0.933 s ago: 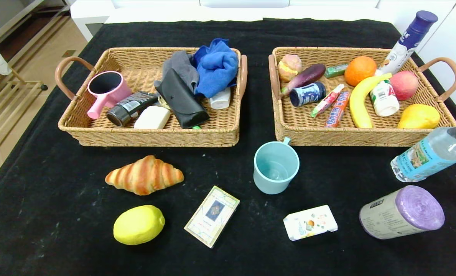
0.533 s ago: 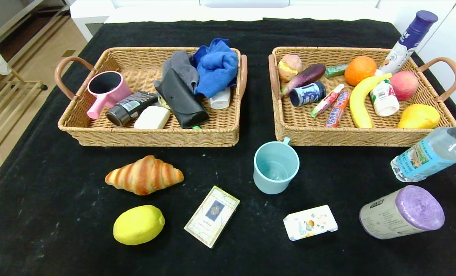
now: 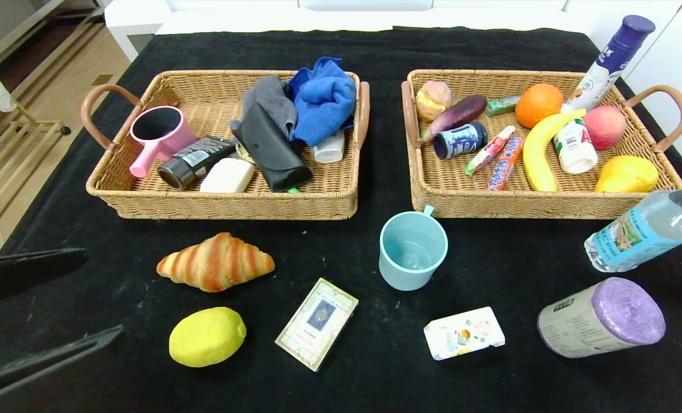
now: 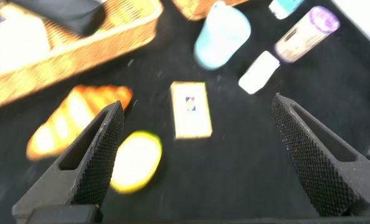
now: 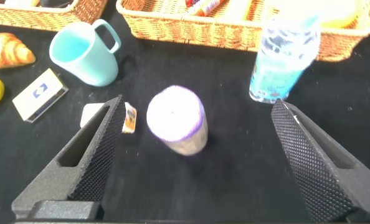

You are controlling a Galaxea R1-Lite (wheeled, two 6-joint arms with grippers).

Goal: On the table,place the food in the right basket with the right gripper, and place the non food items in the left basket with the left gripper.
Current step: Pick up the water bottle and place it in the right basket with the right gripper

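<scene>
Table (image 3: 346, 390): seven items are left loose in front of the two baskets. Water bottle (image 3: 645, 229) is judged heaviest and slick; it is best taken across the body. Purple roll (image 3: 601, 318) lies beside it, soft, likely to roll. Mug (image 3: 412, 249) is rigid; the rim is suited. Croissant (image 3: 215, 261) and lemon (image 3: 207, 336) sit at left. Card box (image 3: 316, 322) is flat, to be pinched by its edges. Carton (image 3: 464, 332) is light, crushable. Left gripper (image 4: 197, 155) is spread wide, empty, at the far left of the table; right gripper (image 5: 194, 152) likewise, above the roll.
</scene>
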